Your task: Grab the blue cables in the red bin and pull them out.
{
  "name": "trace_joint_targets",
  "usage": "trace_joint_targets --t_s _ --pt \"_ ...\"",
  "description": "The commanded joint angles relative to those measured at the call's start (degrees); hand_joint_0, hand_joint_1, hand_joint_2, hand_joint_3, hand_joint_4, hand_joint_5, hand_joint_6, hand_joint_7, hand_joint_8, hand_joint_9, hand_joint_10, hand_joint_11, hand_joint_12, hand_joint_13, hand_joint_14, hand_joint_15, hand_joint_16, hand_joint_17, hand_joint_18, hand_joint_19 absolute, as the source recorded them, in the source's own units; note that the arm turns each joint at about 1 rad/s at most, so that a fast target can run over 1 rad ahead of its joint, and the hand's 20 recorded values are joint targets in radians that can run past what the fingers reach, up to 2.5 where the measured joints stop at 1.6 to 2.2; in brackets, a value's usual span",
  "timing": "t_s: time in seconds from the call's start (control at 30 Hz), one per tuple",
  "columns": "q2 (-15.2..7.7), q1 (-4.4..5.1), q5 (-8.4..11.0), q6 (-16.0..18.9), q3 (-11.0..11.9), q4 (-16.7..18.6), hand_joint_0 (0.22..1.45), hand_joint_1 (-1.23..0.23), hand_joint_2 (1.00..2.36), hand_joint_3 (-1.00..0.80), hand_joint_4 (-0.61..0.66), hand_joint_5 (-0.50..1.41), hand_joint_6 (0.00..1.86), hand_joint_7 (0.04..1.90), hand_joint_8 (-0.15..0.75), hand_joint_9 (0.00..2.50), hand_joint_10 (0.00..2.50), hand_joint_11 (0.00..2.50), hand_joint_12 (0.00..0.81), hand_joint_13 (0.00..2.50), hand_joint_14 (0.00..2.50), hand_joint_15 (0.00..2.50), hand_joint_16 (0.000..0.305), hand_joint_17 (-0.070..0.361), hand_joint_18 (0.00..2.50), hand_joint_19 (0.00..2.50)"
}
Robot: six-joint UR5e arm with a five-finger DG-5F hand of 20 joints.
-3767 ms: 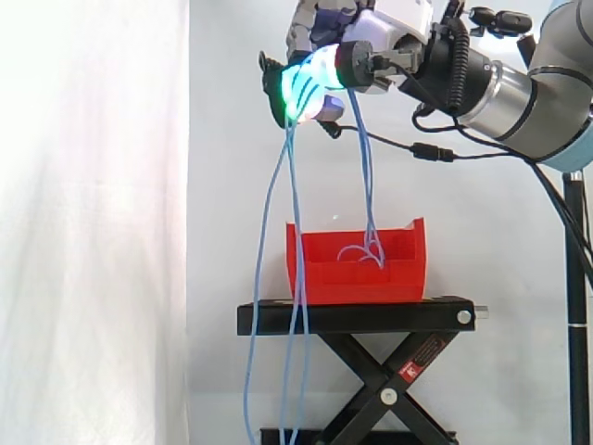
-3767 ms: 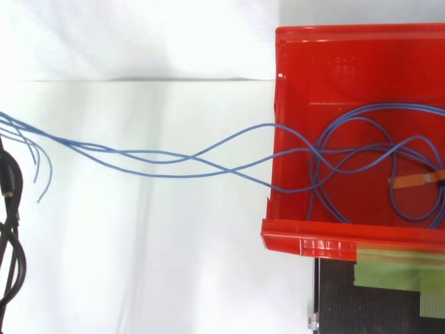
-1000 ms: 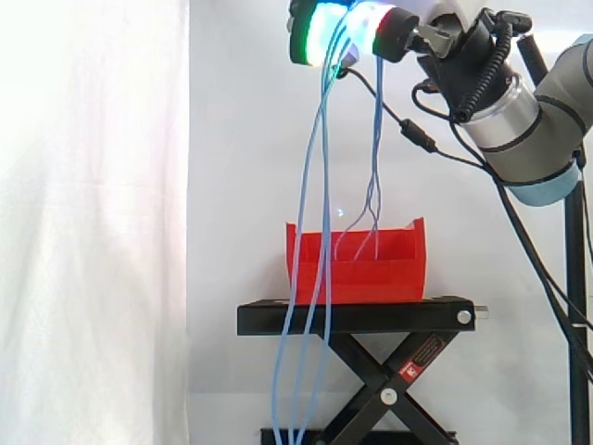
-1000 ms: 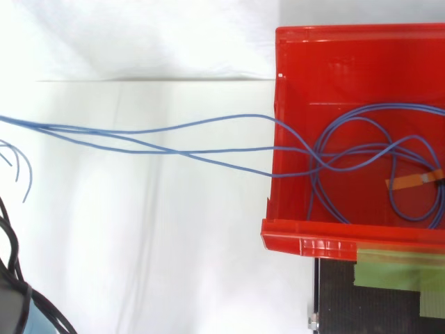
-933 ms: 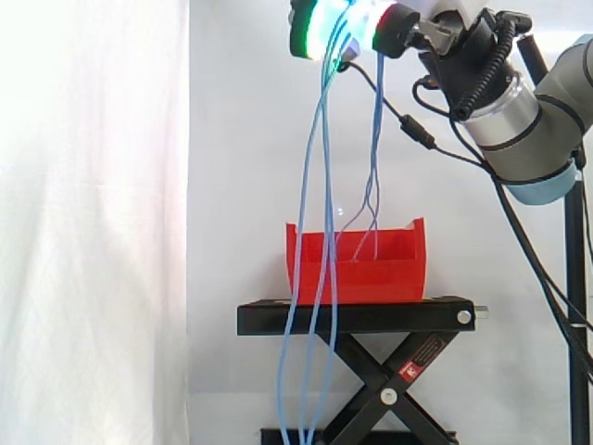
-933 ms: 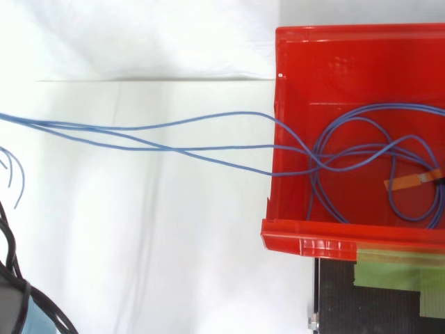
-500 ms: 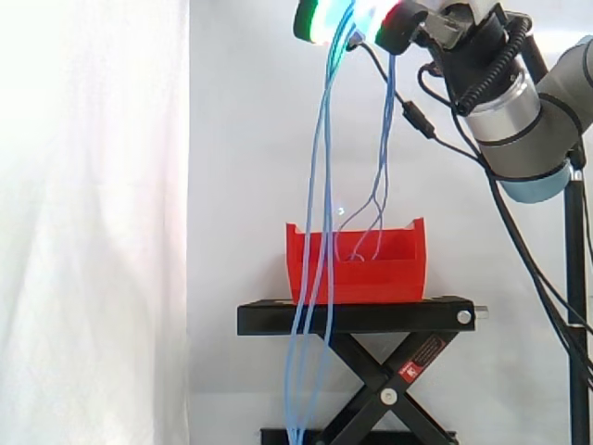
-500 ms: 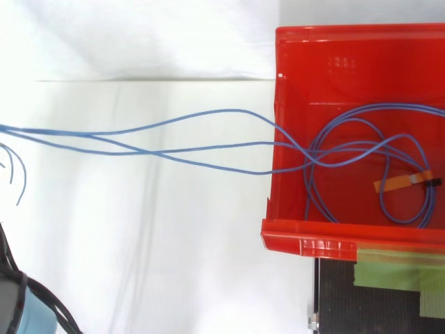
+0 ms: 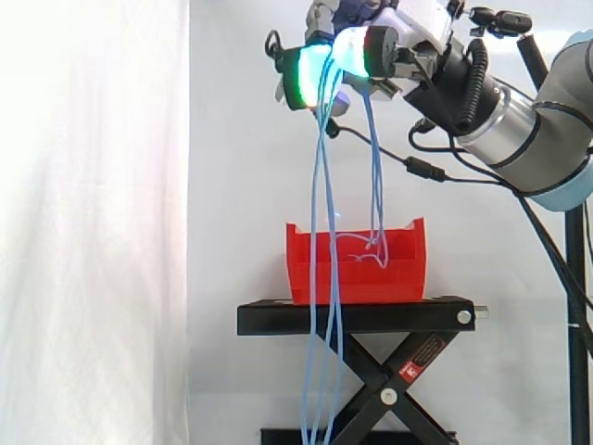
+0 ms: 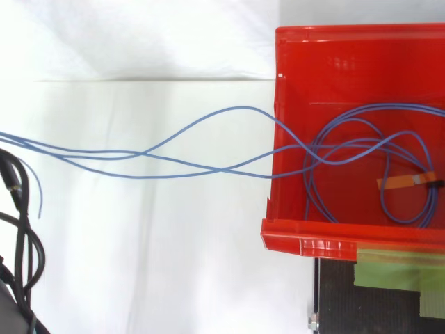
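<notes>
Blue cables (image 10: 236,108) lie looped inside red bin (image 10: 334,229); several strands cross its left wall and run to the left edge. Orange tag (image 10: 403,181) on one loop.

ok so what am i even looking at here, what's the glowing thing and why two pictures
It is one scene from two fixed cameras. The side view looks level across the work: a robot arm comes in from the right, ending in a hand whose glowing pads are its own fingertips. The top view looks straight down. A red bin stands on a black stand before a white curtain. The hand is closed on the blue cables, high above the bin; some strands hang down past the stand, others run into the bin, where loops and an orange tag lie.
</notes>
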Motion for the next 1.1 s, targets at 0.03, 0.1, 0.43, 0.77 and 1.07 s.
trace_joint_targets --t_s 0.03,0.1,0.43,0.77,1.07 --pt "0.00 0.37 2.97 19.10 0.00 -1.73 0.92 -0.76 1.00 -1.00 -0.04 0.48 1.38 0.40 0.160 0.97 1.33 1.38 0.272 1.36 0.20 1.64 0.043 0.097 0.87 0.78" --pt "0.00 0.63 3.94 22.35 0.00 -2.96 0.92 -0.76 1.00 -1.00 -0.05 0.48 1.38 0.39 0.160 0.97 1.33 1.38 0.272 1.36 0.20 1.63 0.043 0.097 0.87 0.78" --pt "0.00 1.34 7.28 28.51 -0.09 -9.12 0.87 -0.76 1.00 -1.00 -0.04 0.47 1.33 0.40 0.163 0.97 1.27 1.40 0.269 1.35 0.20 1.64 0.043 0.097 0.85 0.79" --pt "0.00 1.60 7.45 29.82 -0.09 -11.05 0.83 -0.78 1.00 -1.00 -0.01 0.48 1.08 0.40 0.161 0.95 1.19 1.40 0.281 1.33 0.17 1.62 0.044 0.099 0.84 0.79" --pt "0.00 1.60 7.54 29.82 -0.09 -11.40 0.80 -0.75 1.00 -1.00 -0.01 0.53 0.72 0.49 0.174 0.96 0.95 1.47 0.282 1.32 0.05 1.65 0.045 0.102 0.83 0.79"
